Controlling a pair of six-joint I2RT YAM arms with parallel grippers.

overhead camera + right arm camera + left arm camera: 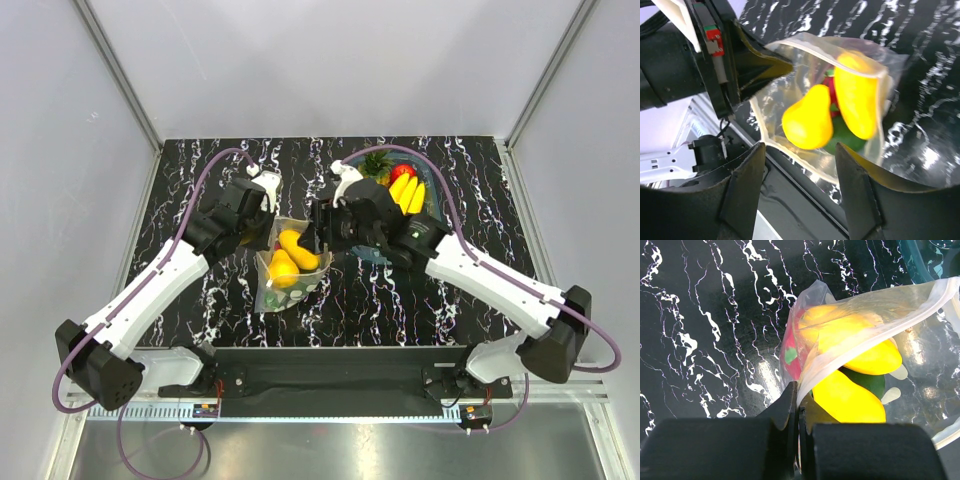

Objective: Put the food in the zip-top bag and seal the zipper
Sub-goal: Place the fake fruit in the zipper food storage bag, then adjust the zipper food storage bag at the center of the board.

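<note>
**A:** Starting at the left, we see the left gripper (796, 390) with its jaws pressed together, pinching the rim of the zip-top bag (815, 295).

**B:** We agree. The pinch holds that corner of the rim up, and the bag hangs tilted from it. Where do we place the bag?

**A:** On the bench (200, 300), a little left of the middle and closer to the near edge than the far one.

**B:** And the food?

**A:** We count two yellow fruits (807, 120) inside the bag. The pink-red dragon fruit (790, 352) is pressed against the plastic behind them. There is something green under them, but we cannot tell what it is.

**B:** We follow the zipper (890, 321) as a whitish strip crossing over a yellow fruit. The mouth gapes and is not pressed shut.

**A:** Moving right, the right gripper (799, 150) sits just beside the bag's mouth. Its fingers are spread wide and pinch nothing.

**B:** Farther right, towards the far edge, we see the basket (432, 205). It holds bananas (408, 192), a pineapple (377, 162) and a red fruit (403, 171), well apart from the bag.
</note>
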